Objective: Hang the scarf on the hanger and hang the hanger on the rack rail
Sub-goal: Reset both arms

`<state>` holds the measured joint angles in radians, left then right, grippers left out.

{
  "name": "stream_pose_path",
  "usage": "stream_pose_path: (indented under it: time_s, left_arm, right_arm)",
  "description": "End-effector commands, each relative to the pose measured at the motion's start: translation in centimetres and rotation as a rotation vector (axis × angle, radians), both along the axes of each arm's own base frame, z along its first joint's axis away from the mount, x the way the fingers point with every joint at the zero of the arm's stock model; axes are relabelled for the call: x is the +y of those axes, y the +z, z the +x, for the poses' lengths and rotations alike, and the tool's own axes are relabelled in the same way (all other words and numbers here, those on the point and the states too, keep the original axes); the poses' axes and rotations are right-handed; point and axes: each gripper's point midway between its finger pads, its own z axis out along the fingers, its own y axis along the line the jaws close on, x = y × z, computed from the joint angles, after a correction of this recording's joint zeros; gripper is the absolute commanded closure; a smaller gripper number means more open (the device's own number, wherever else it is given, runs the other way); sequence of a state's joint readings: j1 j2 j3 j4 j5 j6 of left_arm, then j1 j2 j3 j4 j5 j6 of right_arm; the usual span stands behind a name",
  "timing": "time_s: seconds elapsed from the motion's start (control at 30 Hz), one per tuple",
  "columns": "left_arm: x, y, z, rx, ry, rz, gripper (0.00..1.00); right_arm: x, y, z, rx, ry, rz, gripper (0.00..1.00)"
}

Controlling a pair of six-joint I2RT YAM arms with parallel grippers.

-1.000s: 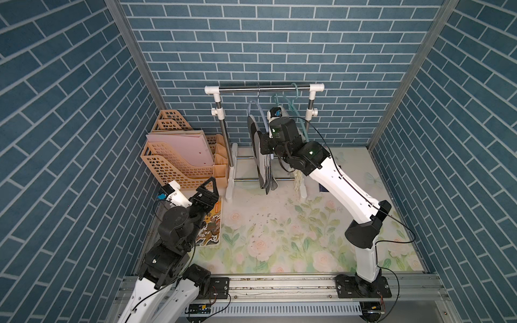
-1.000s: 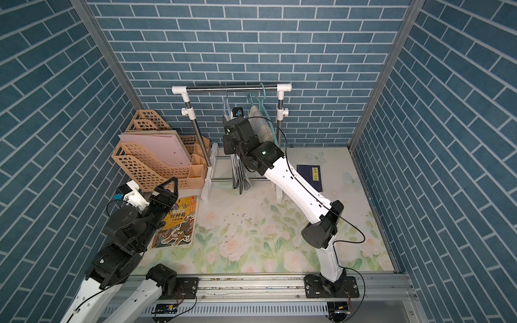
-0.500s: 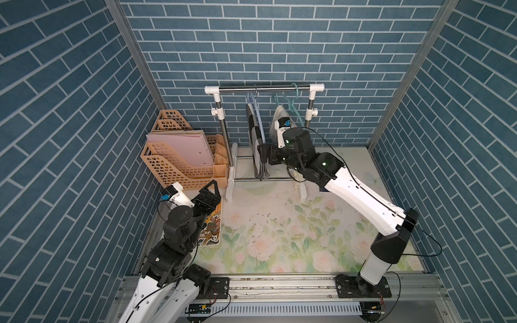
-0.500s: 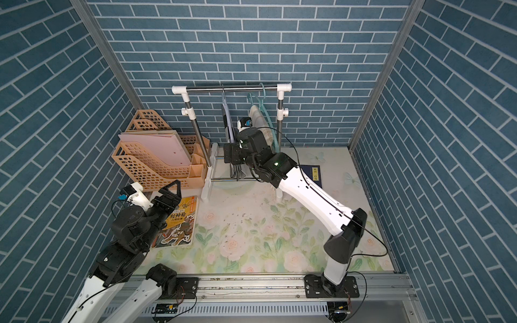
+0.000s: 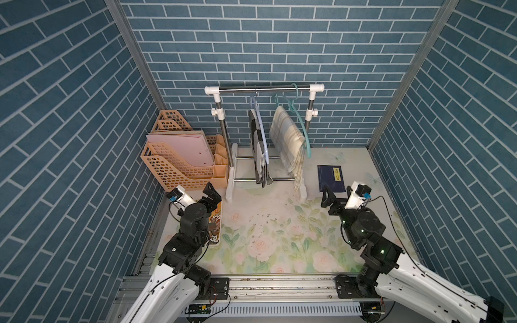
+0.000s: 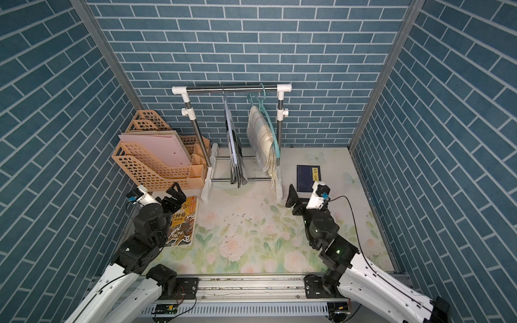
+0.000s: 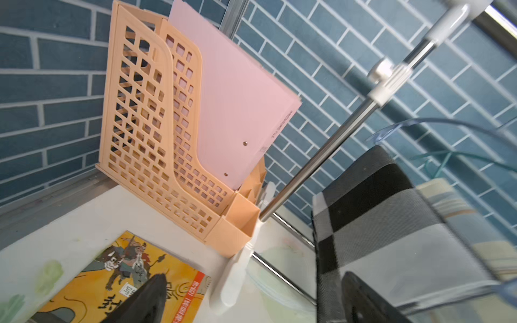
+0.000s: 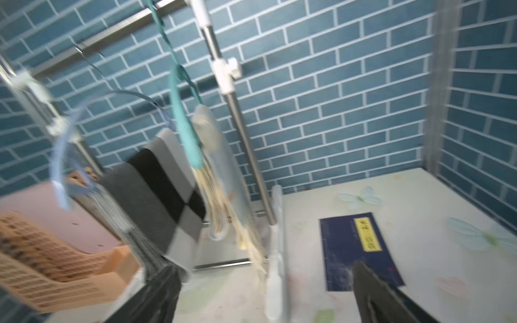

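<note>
Where the white-jointed steel clothes rack stands on the floral counter, a beige plaid fringed scarf hangs folded over a teal plastic hanger hooked on the rack's rail. Beside it, a black-and-grey checked scarf hangs on a pale blue hanger. The left gripper hovers just in front of the rack's left foot, its fingers spread with nothing between them. The right gripper sits in front of the rack's right foot, fingers spread, likewise empty.
</note>
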<state>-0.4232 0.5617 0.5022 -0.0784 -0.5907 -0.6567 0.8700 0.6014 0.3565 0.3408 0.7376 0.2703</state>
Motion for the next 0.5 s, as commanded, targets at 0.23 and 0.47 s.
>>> stream_pose_path:
  time_s: [0.23,0.47]
  left_arm:
    - [-0.6,-4.5,3.9,-0.037,-0.019,0.505,0.00]
    - [-1.8,-9.5,6.7,0.072,-0.177,0.721,0.00]
  right_arm:
    - [-5.4,-2.2,4.1,-0.127,-0.220,-0.327,0.00]
    - [-9.4,-7.4,6.2,-0.052,-0.239,-0.450,0.00]
